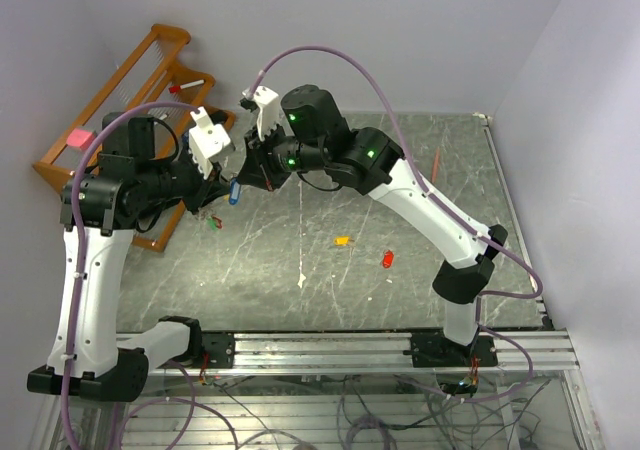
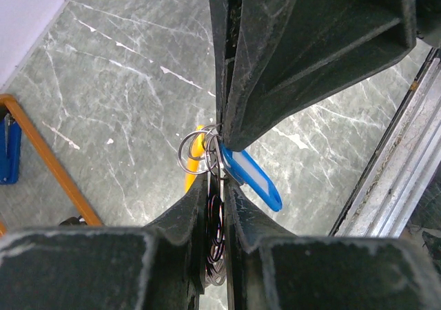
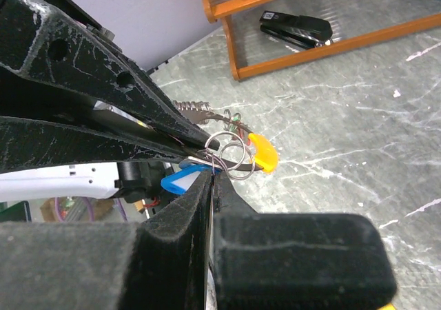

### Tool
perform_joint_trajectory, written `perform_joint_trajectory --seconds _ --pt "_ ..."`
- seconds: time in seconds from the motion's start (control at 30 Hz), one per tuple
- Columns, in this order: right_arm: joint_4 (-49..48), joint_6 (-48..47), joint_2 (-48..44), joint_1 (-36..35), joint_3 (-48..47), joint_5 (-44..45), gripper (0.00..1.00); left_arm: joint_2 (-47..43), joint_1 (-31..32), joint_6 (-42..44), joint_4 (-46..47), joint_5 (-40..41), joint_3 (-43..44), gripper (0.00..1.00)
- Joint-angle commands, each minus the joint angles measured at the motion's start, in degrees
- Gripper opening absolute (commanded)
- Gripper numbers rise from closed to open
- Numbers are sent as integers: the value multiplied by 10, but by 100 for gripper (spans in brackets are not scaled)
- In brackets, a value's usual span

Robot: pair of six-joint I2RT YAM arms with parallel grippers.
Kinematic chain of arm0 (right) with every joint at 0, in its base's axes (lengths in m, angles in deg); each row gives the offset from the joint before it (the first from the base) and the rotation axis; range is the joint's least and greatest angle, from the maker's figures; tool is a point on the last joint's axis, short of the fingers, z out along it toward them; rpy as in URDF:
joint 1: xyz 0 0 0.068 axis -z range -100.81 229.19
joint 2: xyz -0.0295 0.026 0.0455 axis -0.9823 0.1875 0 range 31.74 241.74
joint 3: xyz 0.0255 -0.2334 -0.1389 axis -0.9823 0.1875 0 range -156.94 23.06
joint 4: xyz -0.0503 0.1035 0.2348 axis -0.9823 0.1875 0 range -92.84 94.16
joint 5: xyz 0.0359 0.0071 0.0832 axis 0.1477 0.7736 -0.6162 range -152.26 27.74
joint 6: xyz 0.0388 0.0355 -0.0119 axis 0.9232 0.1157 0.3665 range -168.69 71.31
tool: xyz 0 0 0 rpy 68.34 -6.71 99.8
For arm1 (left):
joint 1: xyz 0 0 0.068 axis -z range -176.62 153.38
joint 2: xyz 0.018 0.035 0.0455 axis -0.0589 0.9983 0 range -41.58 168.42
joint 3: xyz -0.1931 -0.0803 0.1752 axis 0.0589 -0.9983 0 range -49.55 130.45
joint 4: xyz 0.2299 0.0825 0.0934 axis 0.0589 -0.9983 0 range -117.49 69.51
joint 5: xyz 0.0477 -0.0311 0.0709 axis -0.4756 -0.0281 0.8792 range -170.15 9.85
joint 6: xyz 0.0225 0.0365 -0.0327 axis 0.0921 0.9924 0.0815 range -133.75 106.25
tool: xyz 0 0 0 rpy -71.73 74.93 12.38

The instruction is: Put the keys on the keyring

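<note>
In the left wrist view my left gripper (image 2: 217, 184) is shut on the keyring (image 2: 193, 151), a bundle of thin silvery wire loops that runs down between its fingers. A yellow curved piece (image 2: 196, 164) hangs from the loops. From above, my right gripper (image 3: 216, 171) meets it tip to tip and is shut on the small ring of a blue key (image 2: 253, 179), right against the keyring (image 3: 231, 151). In the top view both grippers (image 1: 218, 190) (image 1: 250, 168) are raised over the table's back left, with the blue key (image 1: 235, 192) dangling. An orange key (image 1: 342, 240) and a red key (image 1: 388, 259) lie on the table. A green key (image 1: 212, 221) hangs below the left gripper.
A wooden rack (image 1: 150, 80) stands at the back left, close behind the left arm; a black stapler (image 3: 296, 27) lies in it. A thin orange-red pencil (image 1: 436, 165) lies at the back right. A metal rail (image 1: 350, 348) runs along the near edge.
</note>
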Motion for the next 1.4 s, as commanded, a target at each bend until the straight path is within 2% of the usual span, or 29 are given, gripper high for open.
perform_joint_trajectory --seconds 0.0,0.8,1.13,1.37 --pt "16 6 1 3 -2 11 0 -13 5 2 7 -2 23 7" --pt "-7 27 -34 4 61 -10 0 -12 5 -20 48 17 27 7" --pt "-95 65 -78 8 159 -71 0 -7 5 -33 57 5 41 7" --pt "-144 96 -90 8 196 -102 0 -1 5 -43 64 -7 51 7"
